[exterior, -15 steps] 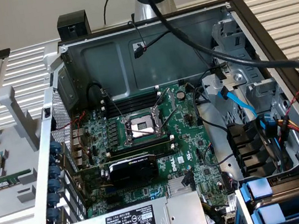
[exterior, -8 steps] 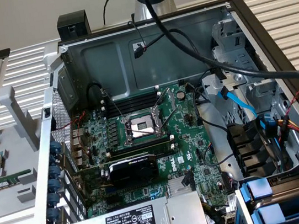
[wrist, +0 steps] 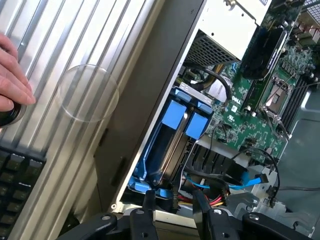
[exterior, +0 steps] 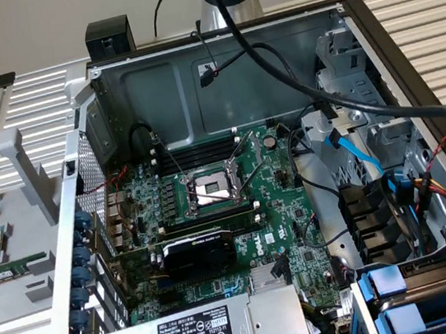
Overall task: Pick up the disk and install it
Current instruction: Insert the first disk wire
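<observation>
The disk (wrist: 159, 145), silver metal in a bright blue carrier frame, stands on edge in the drive bay at the corner of the open computer case. A second blue carrier (wrist: 197, 125) sits right beside it. In the exterior view the same blue carriers (exterior: 386, 283) show at the lower right of the case. My gripper (wrist: 174, 202) hovers just off the near end of the bay. Its two black fingers (wrist: 150, 202) stand apart, and I see only wires and the bay's edge between them. They touch neither carrier.
The motherboard (exterior: 237, 206), with an open processor socket (exterior: 212, 189) and a black graphics card (exterior: 198, 253), fills the case floor. Blue and black cables (exterior: 354, 153) cross near the bay. A person's hand (wrist: 12, 75) rests by a keyboard (wrist: 17, 185) outside the case. A grey tray (exterior: 2, 248) holds a chip.
</observation>
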{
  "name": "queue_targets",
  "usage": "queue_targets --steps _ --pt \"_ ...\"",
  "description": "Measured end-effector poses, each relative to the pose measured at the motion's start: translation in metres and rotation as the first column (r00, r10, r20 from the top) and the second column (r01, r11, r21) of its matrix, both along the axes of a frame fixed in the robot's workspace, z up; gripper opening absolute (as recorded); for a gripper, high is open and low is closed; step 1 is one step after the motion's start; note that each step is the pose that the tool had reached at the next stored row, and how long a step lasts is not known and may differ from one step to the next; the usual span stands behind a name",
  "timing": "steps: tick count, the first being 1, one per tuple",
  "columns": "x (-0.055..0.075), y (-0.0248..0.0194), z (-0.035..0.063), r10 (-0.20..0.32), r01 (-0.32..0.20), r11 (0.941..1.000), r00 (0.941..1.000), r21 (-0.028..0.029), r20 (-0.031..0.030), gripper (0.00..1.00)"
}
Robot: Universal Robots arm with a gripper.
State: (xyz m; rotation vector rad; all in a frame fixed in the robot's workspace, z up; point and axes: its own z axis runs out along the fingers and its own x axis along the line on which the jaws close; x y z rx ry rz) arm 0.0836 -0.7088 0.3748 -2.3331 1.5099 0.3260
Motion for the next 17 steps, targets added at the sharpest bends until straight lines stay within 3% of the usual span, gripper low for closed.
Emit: queue_targets --steps 3,4,17 --pt "0.0001 -0.0018 -0.0004 0.0 0.0 0.9998 1.0 0.0216 -0.0008 0.43" --pt "0.0001 -0.0021 -0.0007 0.0 0.0 0.9997 1.0 0.0238 -0.0013 0.43" --pt "0.0001 -0.0021 -0.0007 0.0 0.0 0.9997 1.0 0.024 -0.0019 0.43"
